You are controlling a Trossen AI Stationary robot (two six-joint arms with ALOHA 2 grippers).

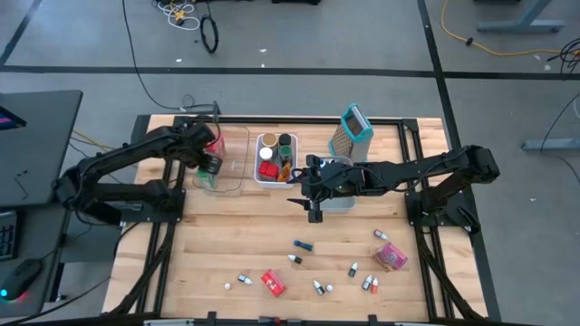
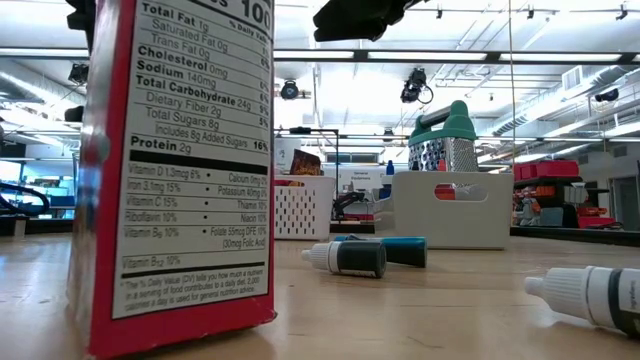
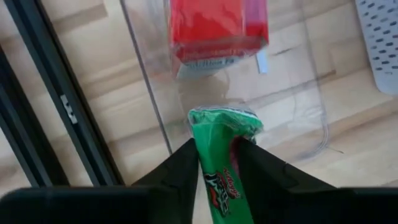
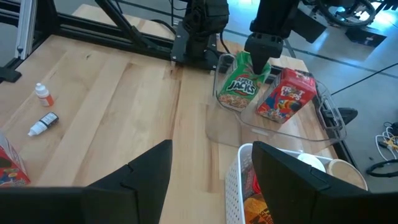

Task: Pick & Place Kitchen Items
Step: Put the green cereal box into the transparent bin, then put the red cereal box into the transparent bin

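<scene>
Green packet (image 3: 219, 155) between left jaws; red label low-view only.

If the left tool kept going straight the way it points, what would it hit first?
Probably the floor of the clear bin: the left tool points down into it with the green packet between its fingers, beside the red box.

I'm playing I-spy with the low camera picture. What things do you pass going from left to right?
Red box → white bin → grey bin → white bottle.
</scene>
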